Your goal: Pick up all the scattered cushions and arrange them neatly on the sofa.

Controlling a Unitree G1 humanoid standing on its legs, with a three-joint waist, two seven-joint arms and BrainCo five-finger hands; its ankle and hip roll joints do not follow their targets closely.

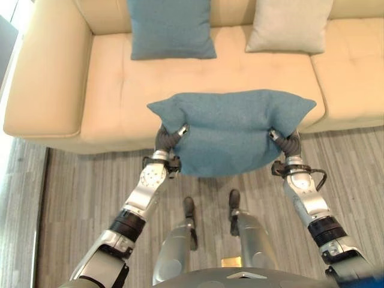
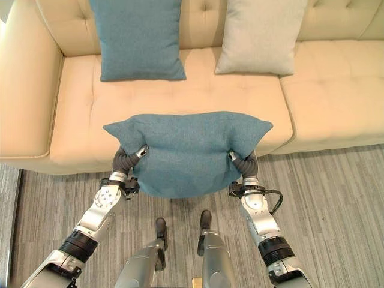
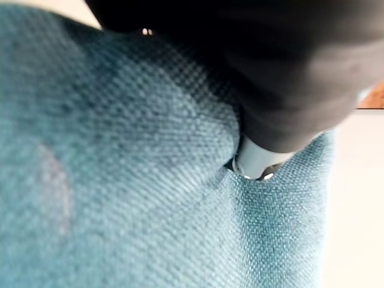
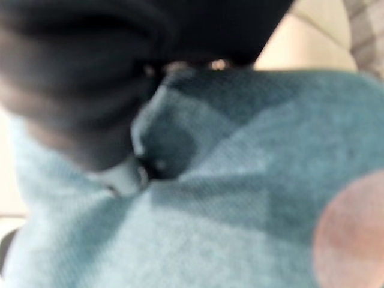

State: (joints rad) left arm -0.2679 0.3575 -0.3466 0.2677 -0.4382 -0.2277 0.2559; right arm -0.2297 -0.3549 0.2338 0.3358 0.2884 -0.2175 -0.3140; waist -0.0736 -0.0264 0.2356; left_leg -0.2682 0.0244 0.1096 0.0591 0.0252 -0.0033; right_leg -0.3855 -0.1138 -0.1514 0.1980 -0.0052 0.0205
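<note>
Left robot hand (image 1: pixel 170 139): pinching held cushion (image 1: pixel 231 129)
Right robot hand (image 1: pixel 287 141): pinching it too
Done: teal cushion (image 1: pixel 171 27), beige cushion (image 1: pixel 289 24) at 12 o'clock on sofa (image 1: pixel 54 90)
Left: set this one down

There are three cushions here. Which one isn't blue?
The beige cushion, leaning on the sofa backrest. The blue cushion beside it, to its left, and the held blue cushion between the left hand and right hand are both teal.

Both arms reach forward, one robot hand at each side.
The left robot hand (image 1: pixel 170 138) and right robot hand (image 1: pixel 287 140) face inward, fingers curled into teal cloth (tips buried), wrists slightly raised.
</note>
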